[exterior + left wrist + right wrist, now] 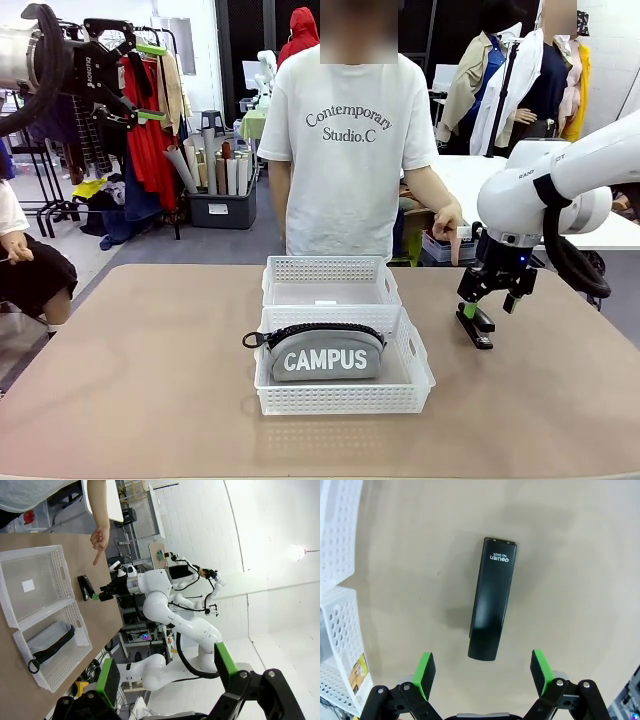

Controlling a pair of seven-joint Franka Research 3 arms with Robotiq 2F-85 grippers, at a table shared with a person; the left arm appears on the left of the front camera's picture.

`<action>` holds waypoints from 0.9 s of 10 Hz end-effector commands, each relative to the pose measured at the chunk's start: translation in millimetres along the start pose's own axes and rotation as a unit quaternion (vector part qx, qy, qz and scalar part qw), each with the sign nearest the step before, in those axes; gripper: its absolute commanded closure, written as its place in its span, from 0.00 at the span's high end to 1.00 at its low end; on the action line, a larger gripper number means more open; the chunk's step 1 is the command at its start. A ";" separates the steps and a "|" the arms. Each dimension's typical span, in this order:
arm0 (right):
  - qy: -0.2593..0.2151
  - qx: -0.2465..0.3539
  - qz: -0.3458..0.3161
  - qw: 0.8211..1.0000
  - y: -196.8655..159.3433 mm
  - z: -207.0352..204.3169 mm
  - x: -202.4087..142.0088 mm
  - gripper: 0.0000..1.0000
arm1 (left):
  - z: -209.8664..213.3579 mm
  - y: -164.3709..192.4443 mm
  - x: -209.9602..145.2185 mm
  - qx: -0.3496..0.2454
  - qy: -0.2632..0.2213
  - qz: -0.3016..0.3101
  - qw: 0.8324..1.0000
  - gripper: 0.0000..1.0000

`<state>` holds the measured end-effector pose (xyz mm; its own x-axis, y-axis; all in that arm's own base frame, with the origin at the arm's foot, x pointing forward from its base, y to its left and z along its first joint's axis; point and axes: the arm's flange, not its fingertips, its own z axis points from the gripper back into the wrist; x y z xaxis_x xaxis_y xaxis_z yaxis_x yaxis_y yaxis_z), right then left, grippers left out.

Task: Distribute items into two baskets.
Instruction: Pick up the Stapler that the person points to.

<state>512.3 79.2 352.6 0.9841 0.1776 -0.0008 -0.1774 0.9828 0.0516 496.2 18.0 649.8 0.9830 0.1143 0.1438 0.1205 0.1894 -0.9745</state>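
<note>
Raised high at the left, the robot's left hand (150,82) has its jaws spread wide with nothing between them, well apart from the brown tabletop (130,380).

In the middle stand two shallow white plastic baskets with lattice walls, touching end to end. The near basket (340,400) already holds the grey fabric zip pouch with white "CAMPUS" lettering (325,355), which lies lengthwise inside it. The far basket (330,268) holds no item. The pouch looks soft and light. It would likely sag if lifted by one end, so a pinch along the top by the black zipper would suit it.

To the right, the small black desk stapler (478,328) lies flat on the bare tabletop, beside the baskets and apart from them. It looks stiff, dense for its size, and smooth on top, so it may slip. Its top arm probably hinges, so a hold across the narrow sides near the middle seems safest. The right hand (490,305) hangs just above it, fully open and holding nothing. In the right wrist view the green pads (425,669) straddle the stapler's near end. Behind it, a person's hand (447,225) points down towards the stapler.

By count there are two baskets, one pouch and one stapler.
</note>
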 end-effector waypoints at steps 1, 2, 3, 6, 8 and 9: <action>0.005 -0.013 -0.017 1.000 1.1 -6.4 6.4 1.00 | 0.5 -0.9 -1.5 0.000 0.000 0.000 1.000 1.00; 0.017 -0.011 -0.020 1.000 1.7 -14.6 8.0 1.00 | 0.5 -0.9 -1.5 0.000 0.000 0.000 1.000 1.00; 0.025 -0.012 -0.020 0.999 2.0 -19.3 10.1 1.00 | 0.5 -0.9 -1.5 0.000 0.000 0.000 1.000 1.00; 0.030 -0.005 0.008 1.000 3.5 -23.7 12.8 0.63 | 0.5 -0.9 -1.5 0.000 0.000 0.000 1.000 1.00; 0.032 -0.007 0.009 0.999 4.6 -24.9 13.6 0.24 | 0.5 -0.9 -1.5 0.000 0.000 0.000 1.000 1.00; 0.030 -0.008 0.008 0.999 5.6 -25.1 12.6 0.04 | 0.5 -0.9 -1.5 0.000 0.000 0.000 1.000 1.00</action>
<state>519.8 86.3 324.2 0.9822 0.1796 -0.0548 -0.1764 0.9825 0.0598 496.2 18.0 649.8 0.9830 0.1143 0.1438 0.1205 0.1894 -0.9745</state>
